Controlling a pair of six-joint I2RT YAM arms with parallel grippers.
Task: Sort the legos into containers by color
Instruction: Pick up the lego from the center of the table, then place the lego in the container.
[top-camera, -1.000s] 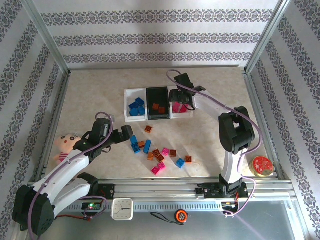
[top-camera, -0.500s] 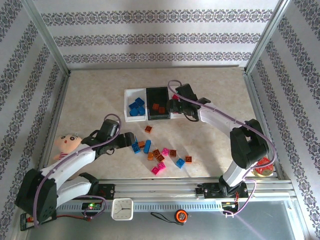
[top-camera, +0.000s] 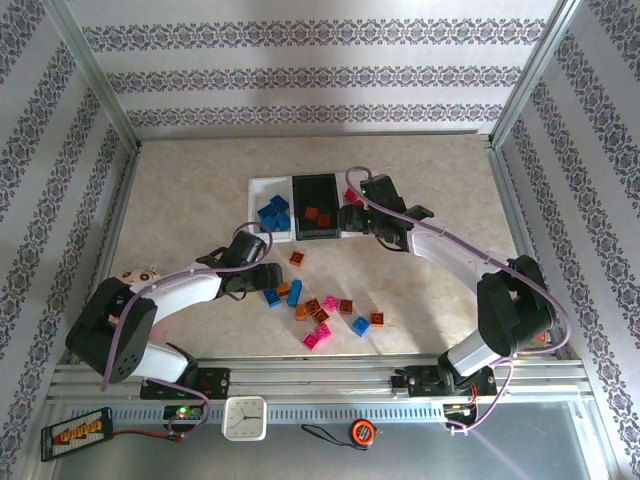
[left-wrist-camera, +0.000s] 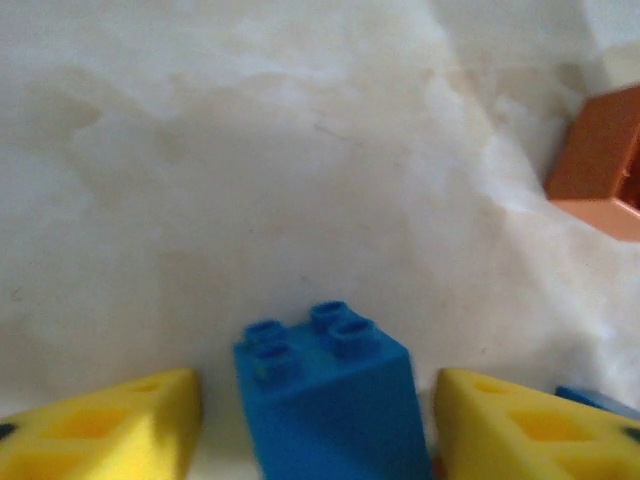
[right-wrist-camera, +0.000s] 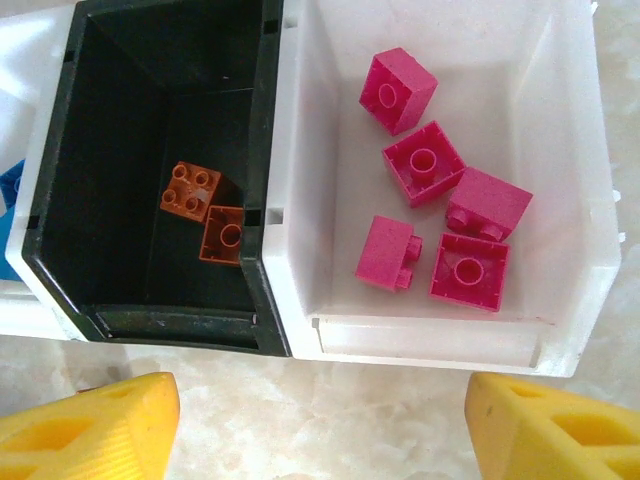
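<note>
In the left wrist view a blue lego (left-wrist-camera: 330, 400) stands studs-up on the table between my left gripper's (left-wrist-camera: 315, 405) yellow fingers, with a thin gap on each side. From above, the left gripper (top-camera: 262, 285) sits at the left end of the loose legos (top-camera: 330, 305), which are blue, orange and pink. My right gripper (right-wrist-camera: 320, 425) is open and empty, hovering over the white bin with the pink legos. The black bin (right-wrist-camera: 265, 250) holds two orange legos (right-wrist-camera: 192, 190). The white bin (right-wrist-camera: 430, 335) beside it holds several pink legos (right-wrist-camera: 470, 270). The left white bin (top-camera: 255, 205) holds blue ones.
An orange lego (left-wrist-camera: 600, 165) lies ahead and right of the left gripper. A doll (top-camera: 135, 275) lies half under the left arm. Metal frame rails (top-camera: 300, 370) run along the near edge, with a small clock (top-camera: 243, 418) below.
The left arm has swung right and lowered its gripper around the blue lego, jaws narrowing. The right gripper has drawn back over the pink bin toward the near side.
</note>
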